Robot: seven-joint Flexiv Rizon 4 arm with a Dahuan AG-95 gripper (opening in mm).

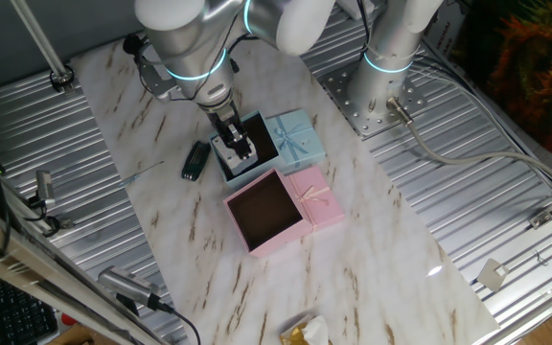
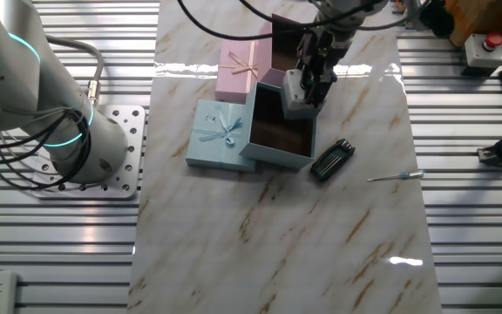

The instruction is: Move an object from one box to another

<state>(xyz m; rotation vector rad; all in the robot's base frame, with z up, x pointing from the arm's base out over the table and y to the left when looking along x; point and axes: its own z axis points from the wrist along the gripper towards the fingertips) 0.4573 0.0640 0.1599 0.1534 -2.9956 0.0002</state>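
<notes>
Gripper (image 2: 304, 98): you see it clamped on the block (image 2: 295, 98)
Block: held over the blue box (image 2: 279, 139), at its far edge
Pink box (image 1: 267, 211): open, touching the blue one
Lids: each lies beside its own box

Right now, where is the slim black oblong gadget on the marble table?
In one fixed view, the slim black oblong gadget lies on the marble table, just left of the open light blue cardboard box. In the other fixed view it lies right of that box.
</notes>
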